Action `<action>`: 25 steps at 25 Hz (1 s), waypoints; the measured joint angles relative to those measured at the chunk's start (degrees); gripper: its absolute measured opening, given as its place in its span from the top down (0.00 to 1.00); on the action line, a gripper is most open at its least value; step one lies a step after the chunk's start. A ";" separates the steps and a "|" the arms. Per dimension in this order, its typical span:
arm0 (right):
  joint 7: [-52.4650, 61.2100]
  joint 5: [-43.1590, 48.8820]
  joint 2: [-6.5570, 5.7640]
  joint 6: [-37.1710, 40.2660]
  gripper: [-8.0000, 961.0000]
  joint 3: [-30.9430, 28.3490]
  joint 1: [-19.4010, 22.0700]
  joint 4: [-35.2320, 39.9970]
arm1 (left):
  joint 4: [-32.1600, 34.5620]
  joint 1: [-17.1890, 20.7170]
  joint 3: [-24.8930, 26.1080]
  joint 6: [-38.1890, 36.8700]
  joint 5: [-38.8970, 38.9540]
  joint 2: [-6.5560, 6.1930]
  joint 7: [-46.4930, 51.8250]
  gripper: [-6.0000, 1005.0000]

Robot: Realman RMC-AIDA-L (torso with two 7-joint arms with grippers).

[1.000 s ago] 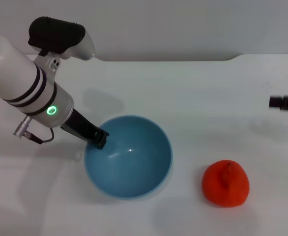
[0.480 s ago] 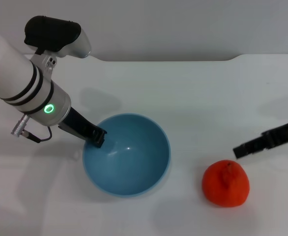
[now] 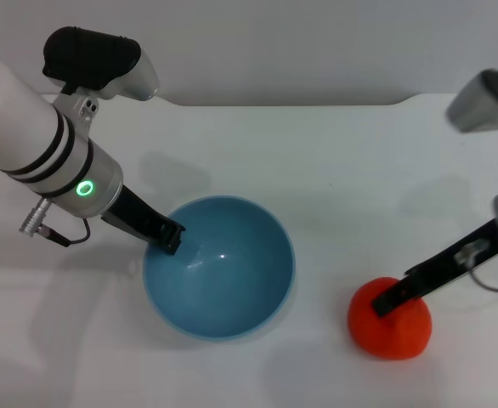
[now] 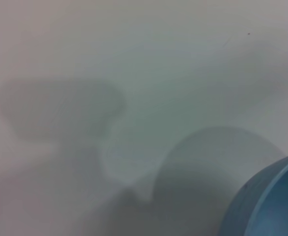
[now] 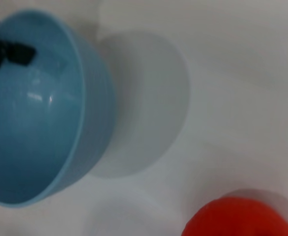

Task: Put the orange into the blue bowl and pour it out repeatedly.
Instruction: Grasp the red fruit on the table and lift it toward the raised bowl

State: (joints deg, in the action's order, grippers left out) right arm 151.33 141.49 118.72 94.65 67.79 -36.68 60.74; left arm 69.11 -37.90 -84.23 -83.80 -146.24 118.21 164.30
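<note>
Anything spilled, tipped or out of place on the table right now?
Nothing stands out. The blue bowl sits upright and empty, its rim held by the left gripper. The orange lies intact on the table beside it, with the right gripper reaching it.

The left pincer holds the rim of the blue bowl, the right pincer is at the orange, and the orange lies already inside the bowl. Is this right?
Not quite. The orange is not inside the blue bowl; the head view shows it on the table to the bowl's right, and the bowl is empty. The rest holds: the left pincer is at the bowl's rim, and the right pincer is at the orange.
</note>
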 joint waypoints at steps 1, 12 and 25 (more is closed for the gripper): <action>0.00 0.05 -0.01 -0.69 0.51 0.94 -0.74 -1.63 | 0.00 -0.04 -0.06 0.00 -0.03 0.00 -0.01 0.99; -0.37 3.90 0.01 -3.35 0.53 6.05 -2.11 -5.09 | -0.03 -0.31 -0.59 -0.47 -0.20 -0.14 -0.03 0.99; -7.64 1.11 -0.27 4.45 0.79 -0.45 1.85 7.36 | -0.48 -2.18 -2.46 -1.68 -0.84 -0.04 -0.86 0.99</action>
State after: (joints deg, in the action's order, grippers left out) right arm 143.69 142.60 118.45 99.10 67.34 -34.83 68.09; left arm 68.62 -40.08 -86.68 -85.48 -147.08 118.17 163.43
